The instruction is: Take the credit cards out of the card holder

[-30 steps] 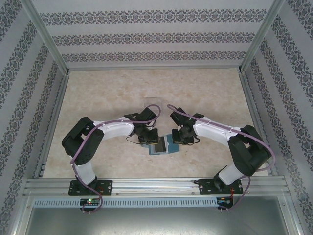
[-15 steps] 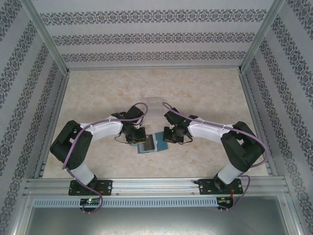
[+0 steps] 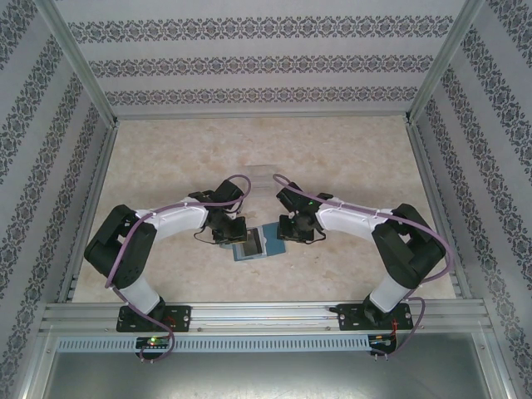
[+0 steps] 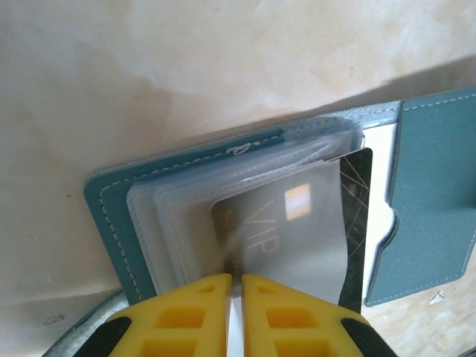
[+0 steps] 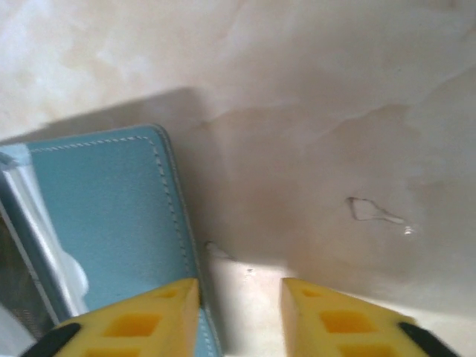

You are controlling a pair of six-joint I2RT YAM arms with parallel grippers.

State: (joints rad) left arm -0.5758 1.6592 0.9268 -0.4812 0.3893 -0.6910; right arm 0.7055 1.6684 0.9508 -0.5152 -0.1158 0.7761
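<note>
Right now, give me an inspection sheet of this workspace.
Surface: table, beige and marbled.
Job's things: wallet lying open; dark card in one of its clear sleeves, one end sticking out.
Clutter: clear plastic piece beyond the wallet.
Pincers: left pincer shut on the dark card; right pincer open and empty, beside the wallet.
Cables: purple cable along each arm, off the wallet.
Surroundings: patterned walls, metal frame.
</note>
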